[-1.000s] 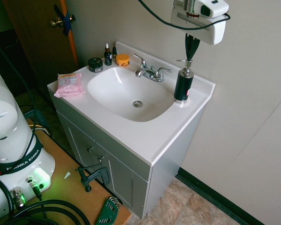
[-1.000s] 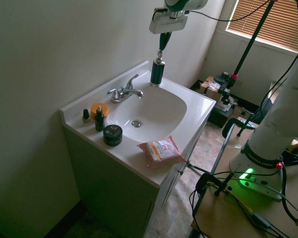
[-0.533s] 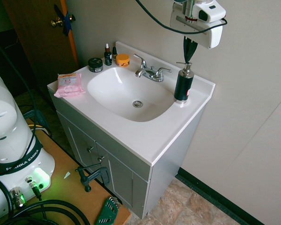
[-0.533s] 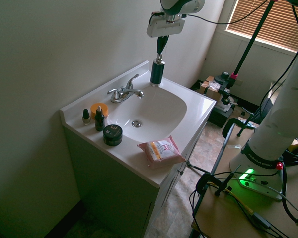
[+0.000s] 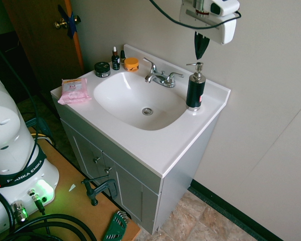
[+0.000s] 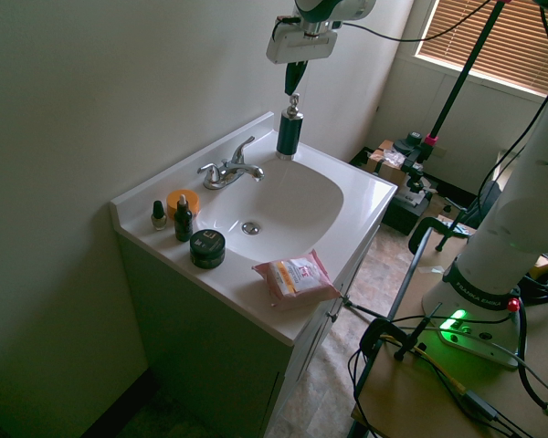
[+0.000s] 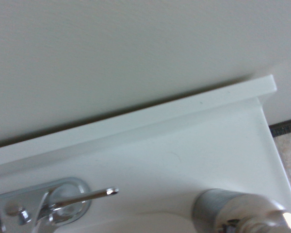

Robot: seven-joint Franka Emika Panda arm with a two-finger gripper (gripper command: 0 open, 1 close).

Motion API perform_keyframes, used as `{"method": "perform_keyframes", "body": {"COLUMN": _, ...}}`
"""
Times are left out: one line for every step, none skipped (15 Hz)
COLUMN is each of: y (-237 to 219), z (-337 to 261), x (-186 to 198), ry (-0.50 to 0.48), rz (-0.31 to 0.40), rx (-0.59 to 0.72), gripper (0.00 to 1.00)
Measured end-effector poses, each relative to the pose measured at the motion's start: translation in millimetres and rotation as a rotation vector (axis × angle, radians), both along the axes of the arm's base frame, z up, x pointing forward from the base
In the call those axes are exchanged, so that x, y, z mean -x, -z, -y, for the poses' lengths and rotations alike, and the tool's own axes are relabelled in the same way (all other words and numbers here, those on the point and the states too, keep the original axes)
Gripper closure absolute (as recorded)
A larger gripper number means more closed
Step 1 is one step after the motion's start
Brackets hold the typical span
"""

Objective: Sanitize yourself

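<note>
White vanity top by the bathroom wall carries the dark pump bottle upright — long axis vertical, silver pump head straight beneath and just clear of the gripper, whose downward-pointing jaws are pressed together, empty.

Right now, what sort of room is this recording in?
Most likely a bathroom: a white vanity sink with a chrome faucet, a pump bottle beside the basin, and small toiletry jars by the wall.

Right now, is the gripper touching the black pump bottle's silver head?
No, the gripper hangs above the black pump bottle, clear space between them.
</note>
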State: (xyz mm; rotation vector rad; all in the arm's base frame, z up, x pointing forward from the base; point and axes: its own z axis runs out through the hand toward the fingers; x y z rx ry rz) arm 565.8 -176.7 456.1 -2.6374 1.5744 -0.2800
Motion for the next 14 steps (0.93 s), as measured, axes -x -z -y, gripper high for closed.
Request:
{"method": "perform_keyframes", "body": {"y": -9.2, "z": -14.6, "x": 3.9, "ry": -0.027, "rz": 0.001, "rx": 0.003, "gripper": 0.00}}
{"method": "perform_keyframes", "body": {"y": -13.4, "z": -30.0, "x": 9.6, "ry": -0.056, "rz": 0.000, "rx": 0.005, "gripper": 0.00}}
{"method": "perform_keyframes", "body": {"y": -10.9, "z": -43.1, "x": 16.6, "ry": -0.078, "rz": -0.010, "rx": 0.005, "gripper": 0.00}}
{"method": "perform_keyframes", "body": {"y": -4.2, "z": -53.7, "x": 23.4, "ry": -0.098, "rz": -0.027, "rx": 0.006, "gripper": 0.00}}
{"method": "perform_keyframes", "body": {"y": 5.7, "z": -63.0, "x": 29.8, "ry": -0.114, "rz": -0.044, "rx": 0.006, "gripper": 0.00}}
{"method": "perform_keyframes", "body": {"y": 17.0, "z": -71.2, "x": 35.3, "ry": -0.127, "rz": -0.058, "rx": 0.003, "gripper": 0.00}}
{"method": "perform_keyframes", "body": {"y": 27.4, "z": -78.6, "x": 39.5, "ry": -0.139, "rz": -0.068, "rx": 0.002, "gripper": 0.00}}
{"method": "perform_keyframes", "body": {"y": 35.8, "z": -85.5, "x": 43.1, "ry": -0.150, "rz": -0.080, "rx": 0.000, "gripper": 0.00}}
{"method": "perform_keyframes", "body": {"y": 42.5, "z": -91.3, "x": 46.0, "ry": -0.159, "rz": -0.088, "rx": -0.002, "gripper": 0.00}}
{"method": "perform_keyframes", "body": {"y": 47.8, "z": -96.2, "x": 47.9, "ry": -0.166, "rz": -0.091, "rx": -0.002, "gripper": 0.00}}
{"method": "perform_keyframes", "body": {"y": 53.3, "z": -101.7, "x": 50.0, "ry": -0.172, "rz": -0.099, "rx": -0.004, "gripper": 0.00}}
{"method": "perform_keyframes", "body": {"y": 58.2, "z": -106.9, "x": 52.0, "ry": -0.176, "rz": -0.107, "rx": -0.005, "gripper": 0.00}}
{"method": "perform_keyframes", "body": {"y": 63.1, "z": -111.1, "x": 54.1, "ry": -0.181, "rz": -0.114, "rx": -0.006, "gripper": 0.00}}
{"method": "perform_keyframes", "body": {"y": 67.6, "z": -115.2, "x": 56.1, "ry": -0.184, "rz": -0.120, "rx": -0.008, "gripper": 0.00}}
